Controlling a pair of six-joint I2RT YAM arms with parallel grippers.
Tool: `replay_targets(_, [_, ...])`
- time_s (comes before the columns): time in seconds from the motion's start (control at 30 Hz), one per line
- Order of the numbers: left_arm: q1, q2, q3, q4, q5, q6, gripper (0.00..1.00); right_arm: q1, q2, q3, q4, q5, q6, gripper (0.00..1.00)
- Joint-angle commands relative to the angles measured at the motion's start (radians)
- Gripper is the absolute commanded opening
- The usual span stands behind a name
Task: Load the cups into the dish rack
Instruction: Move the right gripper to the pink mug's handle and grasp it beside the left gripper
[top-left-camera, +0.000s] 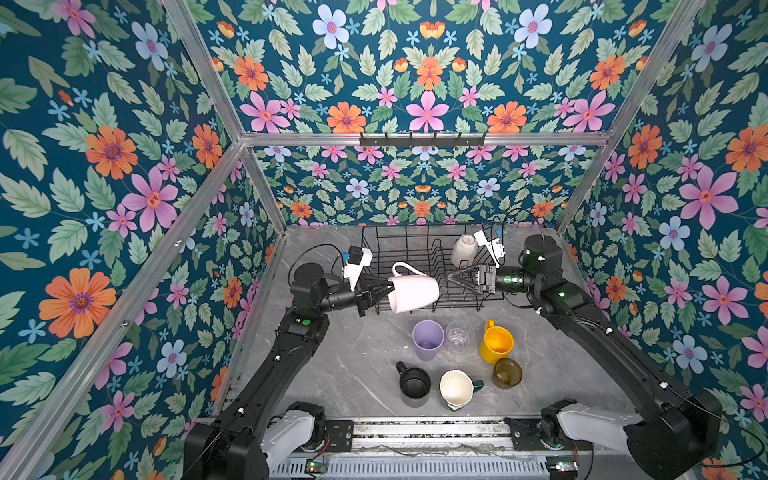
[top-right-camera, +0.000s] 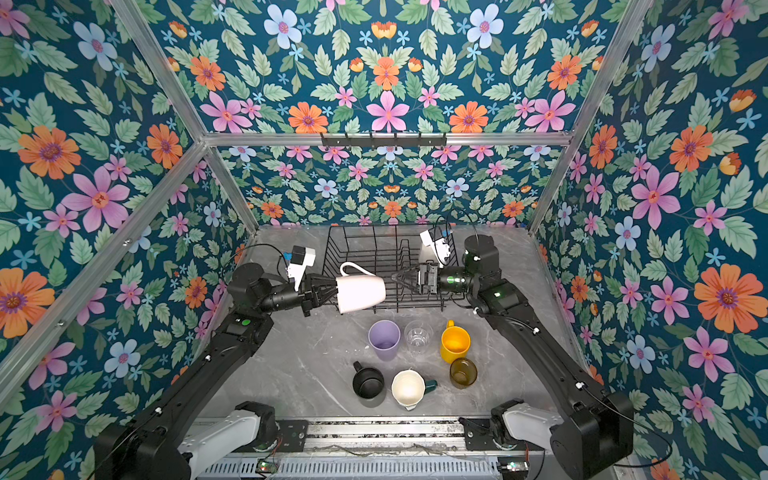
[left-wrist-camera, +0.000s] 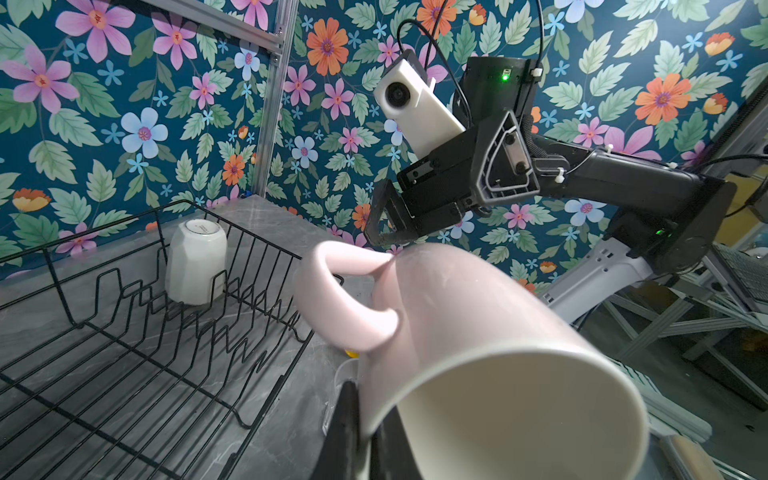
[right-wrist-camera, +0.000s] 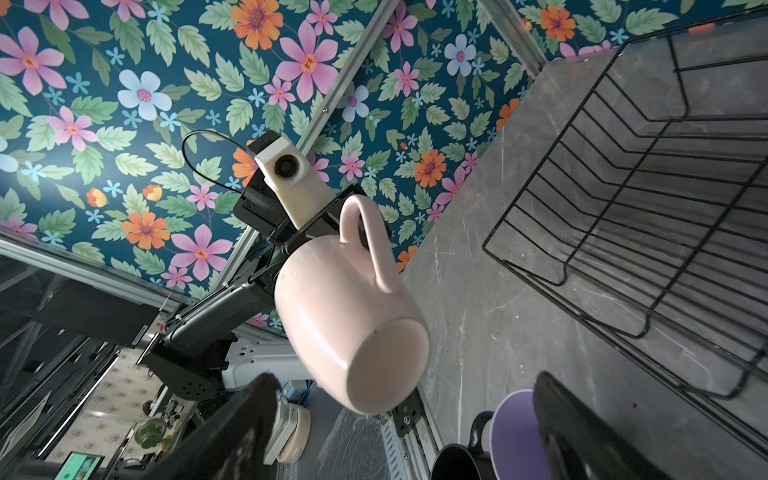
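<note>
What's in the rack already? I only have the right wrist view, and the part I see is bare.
Observer: One white mug, upside down in the far right corner of the rack.
Operator: How many cups are outside it?
Observer: Six on the table in front: lilac tumbler, clear glass, yellow mug, amber glass, black mug, cream mug with a green handle.
Operator: And the grip on the held one?
Observer: The left gripper is shut on the rim of the pink mug, one finger inside.

Lab booth: aluminium frame (top-left-camera: 291, 139), floral panels (top-left-camera: 428, 62)
</note>
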Motion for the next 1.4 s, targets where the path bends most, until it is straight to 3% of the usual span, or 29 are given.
replay_targets(0.0, [0.000,-0.003,0.003,0.089,0.033,-0.047,0.00,0.022,0.005,0.009,0.042,-0.002,-0.017,0.95])
replay_targets(1.37, [-0.001,-0.007,-0.034,0.176,0.042,-0.117,0.00,0.242,0.199,0.074,0.215,0.003,0.077,0.93])
